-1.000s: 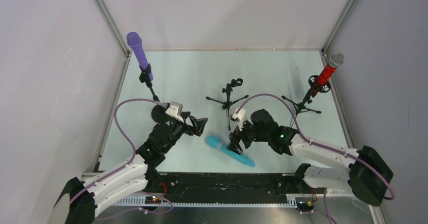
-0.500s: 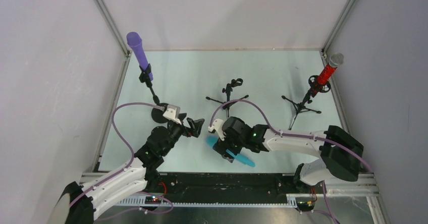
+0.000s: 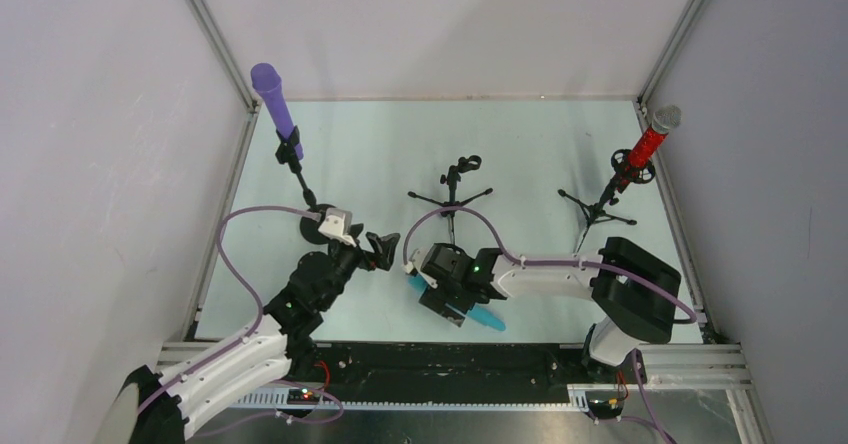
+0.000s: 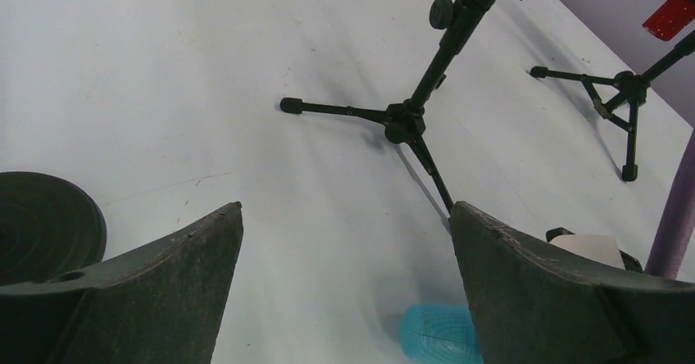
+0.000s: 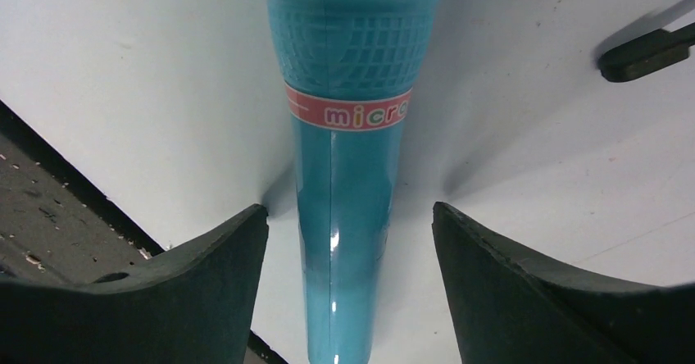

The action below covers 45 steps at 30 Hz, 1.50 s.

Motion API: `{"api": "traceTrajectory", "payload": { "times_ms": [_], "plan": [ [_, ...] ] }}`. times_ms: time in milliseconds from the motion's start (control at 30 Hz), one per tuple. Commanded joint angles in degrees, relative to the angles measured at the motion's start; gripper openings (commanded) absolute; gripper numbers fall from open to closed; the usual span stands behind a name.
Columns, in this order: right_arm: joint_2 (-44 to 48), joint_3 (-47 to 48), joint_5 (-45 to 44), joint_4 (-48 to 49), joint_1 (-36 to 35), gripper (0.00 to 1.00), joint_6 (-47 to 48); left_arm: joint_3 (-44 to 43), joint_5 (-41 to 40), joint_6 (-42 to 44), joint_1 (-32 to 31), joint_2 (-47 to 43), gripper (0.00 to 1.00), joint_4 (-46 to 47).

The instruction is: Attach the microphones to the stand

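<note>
The teal microphone lies flat on the pale, faintly scuffed tabletop near its front edge. It has a glossy, seamed plastic handle, a moulded grid head and a pink band with coloured letters. The right tool straddles the handle, its matte dark, curved fingers parted on either side with a gap showing at each, gripping nothing. The left tool hovers spread wide and empty, just beside a round black disc base. The smooth purple microphone sits tilted on that base's stand, and the glittery red microphone, with its silver mesh head, is on a thin black tripod. A second tripod stands between them. A second ago the right tool hung above the teal microphone; it has since turned and come down around it with its fingers narrowed, while the left tool has barely shifted
</note>
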State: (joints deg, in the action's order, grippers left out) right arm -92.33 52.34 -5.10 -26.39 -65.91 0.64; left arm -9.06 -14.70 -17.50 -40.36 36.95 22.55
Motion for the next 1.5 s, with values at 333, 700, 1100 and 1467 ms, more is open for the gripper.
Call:
{"api": "traceTrajectory", "payload": {
  "times_ms": [333,700,1100,1467],
  "plan": [
    [-2.8,3.5,-1.6,-2.0,-0.5,0.48,-0.6,0.8,-4.1,2.3,0.3,-3.7,0.98,-1.5],
    [-0.8,3.4,-2.5,-0.8,-0.4,0.31,-1.5,0.7,-4.9,3.0,0.3,-4.8,0.98,-2.8],
    [7.6,0.8,-2.8,5.2,0.6,0.24,-0.9,0.1,-5.1,3.8,0.2,-4.8,0.98,-3.5],
    [29.4,-10.9,4.0,23.4,8.6,0.22,-2.2,-1.0,-4.5,4.7,0.3,-4.7,0.99,-3.7]
  ]
}}
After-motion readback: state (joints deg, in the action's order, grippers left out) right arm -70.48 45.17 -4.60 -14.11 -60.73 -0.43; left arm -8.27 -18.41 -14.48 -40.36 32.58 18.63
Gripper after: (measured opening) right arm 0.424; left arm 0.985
